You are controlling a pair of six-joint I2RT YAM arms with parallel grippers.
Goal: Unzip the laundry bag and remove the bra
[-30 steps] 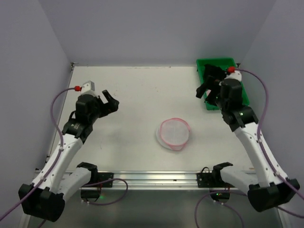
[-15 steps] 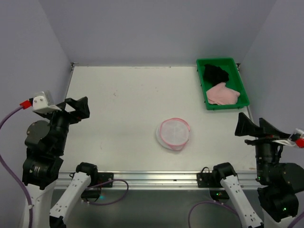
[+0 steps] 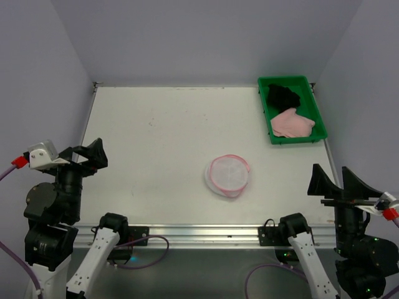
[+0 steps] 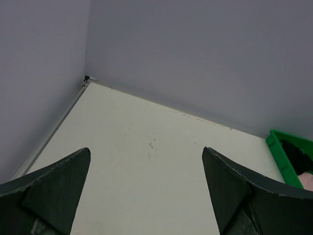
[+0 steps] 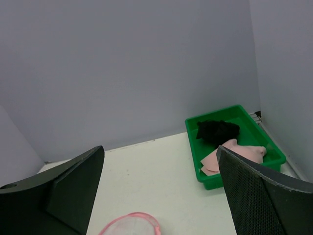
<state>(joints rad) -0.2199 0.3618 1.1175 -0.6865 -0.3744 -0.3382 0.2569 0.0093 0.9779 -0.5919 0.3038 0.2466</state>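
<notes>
Overhead the laundry bag [image 3: 229, 175] shows whole; right wrist crops it.

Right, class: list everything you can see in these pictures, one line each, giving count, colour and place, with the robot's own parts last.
laundry bag: one, white mesh with pink rim, on the table, right of centre towards the near edge
tray: one, green, far right corner of the table
black garment: one, black, far end of the tray
pink garment: one, pale pink, near end of the tray
table: one, off-white, under everything
left gripper: one, black, open, near left, holding nothing
right gripper: one, black, open, near right, holding nothing
</notes>
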